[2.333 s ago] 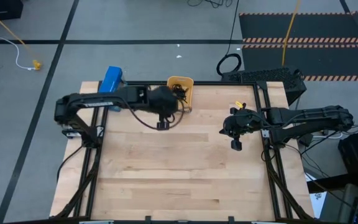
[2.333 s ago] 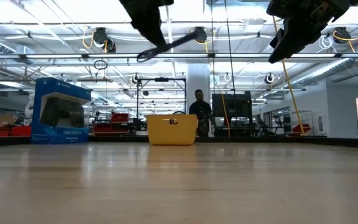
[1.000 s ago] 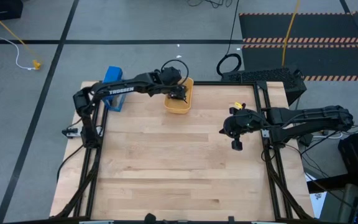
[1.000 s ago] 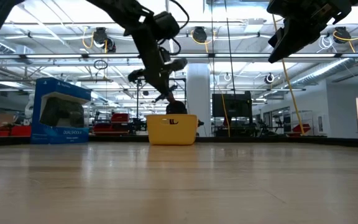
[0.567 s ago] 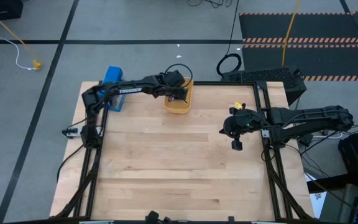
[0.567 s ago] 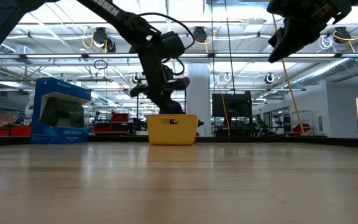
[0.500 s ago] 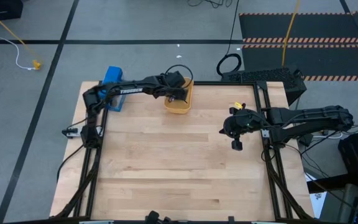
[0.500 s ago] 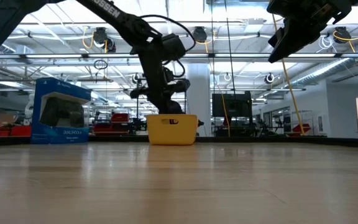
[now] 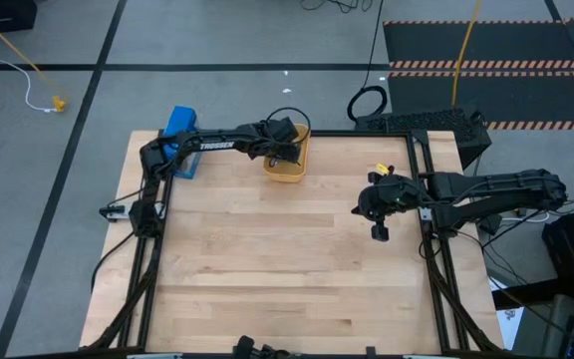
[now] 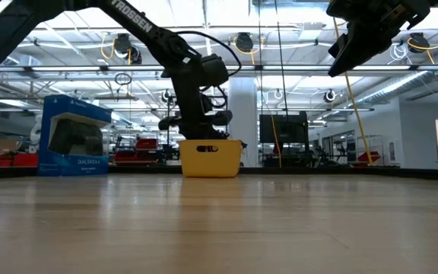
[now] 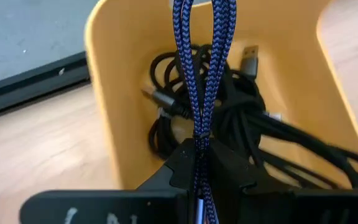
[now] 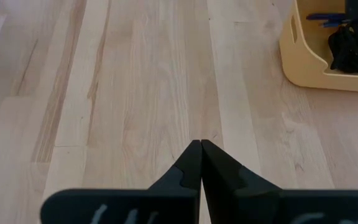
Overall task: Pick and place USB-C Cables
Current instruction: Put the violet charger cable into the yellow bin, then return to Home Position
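Since the earlier frames, the left gripper [image 9: 285, 153] has swung from mid-surface out to the orange tray [image 9: 298, 172] at the far edge and sunk toward it. It pinches the blue-purple cable [image 11: 199, 74], whose loop hangs over the two black cables [image 11: 229, 124] already lying in the tray. Good practice now, I judge: lower until the loop rests inside the walls, then part the fingers, so nothing drapes over the rim. The right gripper [image 12: 200, 163], pressed together, waits above the surface [image 9: 267, 269] on the right, unchanged.
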{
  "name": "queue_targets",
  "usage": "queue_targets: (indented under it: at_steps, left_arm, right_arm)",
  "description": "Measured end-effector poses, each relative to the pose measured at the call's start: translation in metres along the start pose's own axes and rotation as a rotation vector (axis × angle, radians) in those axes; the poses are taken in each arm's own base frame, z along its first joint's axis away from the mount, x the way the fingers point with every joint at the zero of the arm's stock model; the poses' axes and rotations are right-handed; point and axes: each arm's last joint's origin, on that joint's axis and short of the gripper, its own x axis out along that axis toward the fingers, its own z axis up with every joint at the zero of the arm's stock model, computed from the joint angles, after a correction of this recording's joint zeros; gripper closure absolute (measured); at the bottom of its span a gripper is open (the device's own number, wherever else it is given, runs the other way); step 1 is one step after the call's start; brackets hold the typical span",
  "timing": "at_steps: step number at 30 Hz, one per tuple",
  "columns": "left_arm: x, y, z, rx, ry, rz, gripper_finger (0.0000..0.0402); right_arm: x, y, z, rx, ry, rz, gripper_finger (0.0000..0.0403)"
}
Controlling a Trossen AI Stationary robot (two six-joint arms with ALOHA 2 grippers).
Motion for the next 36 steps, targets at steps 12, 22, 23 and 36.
queue_targets:
  at_steps: [12, 22, 23, 36]
  left_arm:
    - [0.006, 0.001, -0.001, -0.004, 0.009, 0.01, 0.0364]
    - [0.007, 0.003, 0.0, -0.023, 0.009, 0.013, 0.0308]
    - [0.007, 0.004, 0.0, -0.024, 0.009, 0.014, 0.0303]
    - [-0.028, 0.011, 0.017, 0.011, -0.058, -0.035, 0.0293]
  right_arm:
    - [0.0, 0.0, 0.0, 0.008, 0.0, 0.003, 0.0403]
    - [0.0, 0.0, 0.0, 0.008, 0.0, 0.003, 0.0403]
    - [0.0, 0.0, 0.0, 0.008, 0.0, 0.003, 0.0403]
    - [0.0, 0.0, 0.0, 0.008, 0.0, 0.003, 0.0403]
